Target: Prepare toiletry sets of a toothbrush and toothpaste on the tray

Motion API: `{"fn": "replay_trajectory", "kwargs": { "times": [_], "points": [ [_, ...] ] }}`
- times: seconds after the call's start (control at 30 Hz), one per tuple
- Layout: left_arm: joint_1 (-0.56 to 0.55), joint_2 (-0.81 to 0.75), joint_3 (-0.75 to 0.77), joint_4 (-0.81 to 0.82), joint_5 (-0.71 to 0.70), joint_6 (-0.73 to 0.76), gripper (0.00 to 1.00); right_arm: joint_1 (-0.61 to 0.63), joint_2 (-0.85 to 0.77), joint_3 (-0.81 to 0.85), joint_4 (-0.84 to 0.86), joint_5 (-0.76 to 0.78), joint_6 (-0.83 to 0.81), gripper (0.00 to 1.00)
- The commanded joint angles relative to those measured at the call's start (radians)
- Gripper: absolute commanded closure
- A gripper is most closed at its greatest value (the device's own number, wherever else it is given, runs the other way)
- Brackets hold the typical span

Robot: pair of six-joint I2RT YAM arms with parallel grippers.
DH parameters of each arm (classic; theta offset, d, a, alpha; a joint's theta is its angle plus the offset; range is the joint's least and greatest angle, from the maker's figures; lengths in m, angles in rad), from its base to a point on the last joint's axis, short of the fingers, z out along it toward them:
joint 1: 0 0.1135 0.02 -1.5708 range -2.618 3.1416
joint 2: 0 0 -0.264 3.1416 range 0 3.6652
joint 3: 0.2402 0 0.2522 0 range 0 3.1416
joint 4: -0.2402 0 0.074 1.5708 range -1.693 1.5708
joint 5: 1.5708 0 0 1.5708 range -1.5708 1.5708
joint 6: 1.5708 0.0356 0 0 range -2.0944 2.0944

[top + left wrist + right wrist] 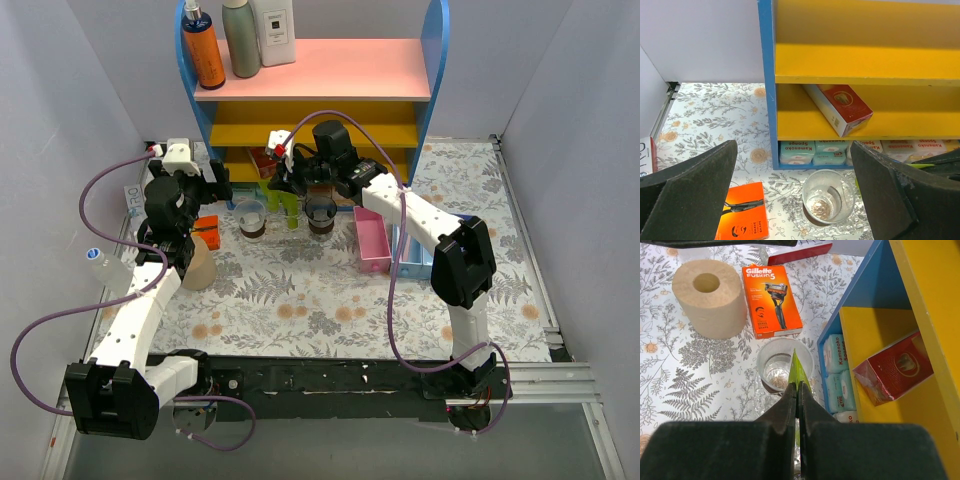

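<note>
Blue side walls of the shelf (437,60) and its yellow boards close the far edge of the table (300,300). Grey walls stand on both sides. The flowered cloth in front of the arms gives the most open room.

The right gripper (797,387) is clenched on the toothpaste (795,371), a lime-green tube pinched flat between both fingers. In the right wrist view the tip of the tube appears over the mouth of a clear cup (784,365). In the top view the tube hangs between the 2 cups, just in front of the lowest shelf. I cannot tell if the tube touches the cup. A second cup (320,213) stands under the right wrist. The clear tray cannot be made out with certainty.

The left gripper (794,150) is released, its fingers far apart, and it faces the first cup and the shelf.

Near the cup lie an orange razor box (772,300) and a paper roll (710,297). Sponge packs (837,370) fill the bottom shelf, and a red box (895,367) leans on the board above. A pink bin (372,240) and a blue bin (412,255) stand beside the right arm. 3 bottles (240,38) stand on the pink top board.
</note>
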Motion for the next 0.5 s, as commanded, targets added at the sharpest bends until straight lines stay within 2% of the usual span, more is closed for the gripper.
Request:
{"fn": "replay_trajectory", "kwargs": {
  "times": [0.0,0.47],
  "points": [
    [-0.006,-0.002,-0.002,-0.011,-0.005,0.015,0.02,0.004,0.016,0.075,0.005,0.002,-0.028,0.99],
    [-0.006,-0.001,-0.003,-0.009,0.005,0.015,0.02,0.004,0.053,0.098,-0.035,0.001,-0.040,0.99]
  ]
}}
